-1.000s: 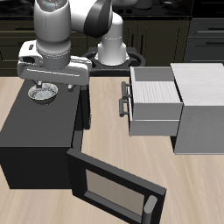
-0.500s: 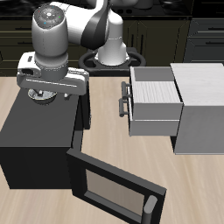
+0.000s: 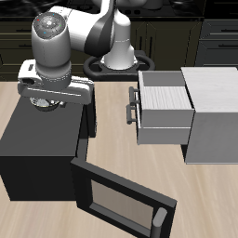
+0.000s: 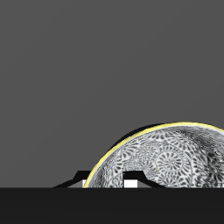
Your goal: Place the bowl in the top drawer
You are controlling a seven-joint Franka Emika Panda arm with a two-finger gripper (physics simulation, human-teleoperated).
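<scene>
The bowl (image 3: 43, 100) is small, silver-grey and speckled inside. It sits on top of the black microwave (image 3: 42, 144), near its back edge. My gripper (image 3: 44, 94) is directly over it and hides most of it. In the wrist view the bowl (image 4: 171, 162) is very close, and its yellowish rim runs between my fingertips (image 4: 85, 182). The gripper (image 4: 108, 181) looks open. The top drawer (image 3: 165, 93) is pulled out of the light grey cabinet (image 3: 216, 112), showing its whitish inside, with its bar handle (image 3: 128, 104) facing the microwave.
The microwave's windowed door (image 3: 121, 198) hangs open toward the table's front edge. A dark round mount (image 3: 98, 63) lies under the robot's base. A strip of wooden table (image 3: 112, 116) separates the microwave from the drawer.
My gripper has come down onto the bowl on the microwave top and shifted slightly back. The bowl, drawer and microwave door have not moved.
</scene>
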